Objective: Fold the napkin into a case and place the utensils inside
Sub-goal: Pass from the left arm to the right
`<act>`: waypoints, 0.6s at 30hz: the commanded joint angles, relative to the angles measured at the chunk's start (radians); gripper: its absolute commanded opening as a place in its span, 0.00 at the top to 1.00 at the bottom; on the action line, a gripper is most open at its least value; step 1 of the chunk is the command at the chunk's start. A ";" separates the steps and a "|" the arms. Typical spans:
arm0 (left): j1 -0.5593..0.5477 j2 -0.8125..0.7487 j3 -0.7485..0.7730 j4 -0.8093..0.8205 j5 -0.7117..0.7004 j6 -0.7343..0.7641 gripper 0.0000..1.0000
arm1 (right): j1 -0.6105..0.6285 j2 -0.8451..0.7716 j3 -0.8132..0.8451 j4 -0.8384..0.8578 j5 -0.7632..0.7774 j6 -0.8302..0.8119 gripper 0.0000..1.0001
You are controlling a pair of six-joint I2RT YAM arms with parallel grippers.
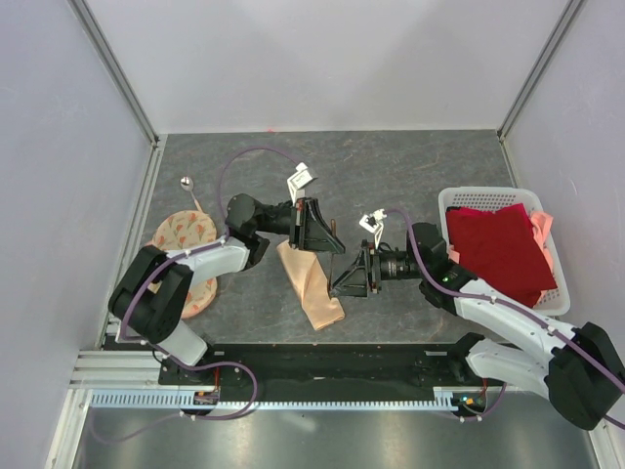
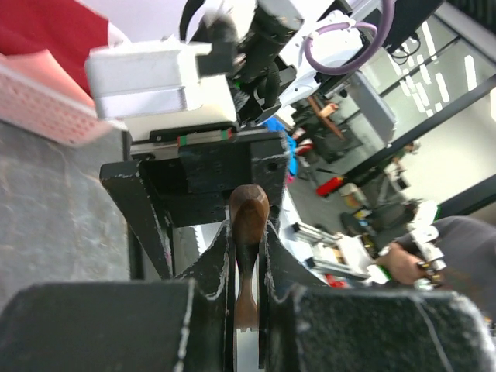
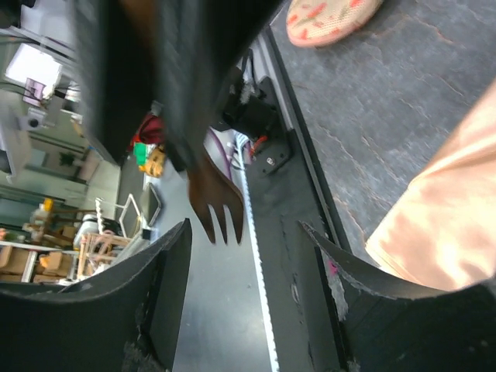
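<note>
The peach-orange napkin, folded into a narrow case (image 1: 311,288), lies on the table between the arms; one end of it shows in the right wrist view (image 3: 449,232). My left gripper (image 2: 248,236) is shut on a dark brown wooden fork (image 2: 249,205), held above the case (image 1: 327,239). My right gripper (image 3: 244,229) is open and faces the left one, with the fork's tines (image 3: 217,209) just beyond its fingertips, not touched. From above, the right gripper (image 1: 344,278) hangs next to the case. The silver spoon (image 1: 187,184) lies at the far left.
A round cream cloth with orange print (image 1: 186,244) lies under the left arm. A white lattice basket (image 1: 485,194) at the right holds a dark red cloth (image 1: 503,249). The black front rail (image 3: 287,194) runs below the right gripper.
</note>
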 commanded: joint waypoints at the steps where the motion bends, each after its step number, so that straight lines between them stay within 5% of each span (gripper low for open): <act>1: -0.030 0.018 0.014 0.408 -0.011 -0.103 0.98 | -0.002 -0.004 -0.021 0.238 -0.046 0.110 0.38; 9: -0.046 -0.002 0.034 0.408 -0.016 -0.100 0.98 | -0.002 0.027 -0.044 0.268 -0.061 0.107 0.39; 14: -0.047 -0.002 0.046 0.399 -0.028 -0.097 0.98 | -0.001 0.034 -0.051 0.339 -0.054 0.152 0.49; 17: -0.047 -0.022 0.044 0.312 -0.043 -0.036 0.98 | -0.001 0.031 -0.054 0.321 -0.055 0.147 0.65; 18: -0.047 -0.030 0.041 0.292 -0.043 -0.015 0.98 | -0.001 0.027 -0.055 0.315 -0.054 0.147 0.81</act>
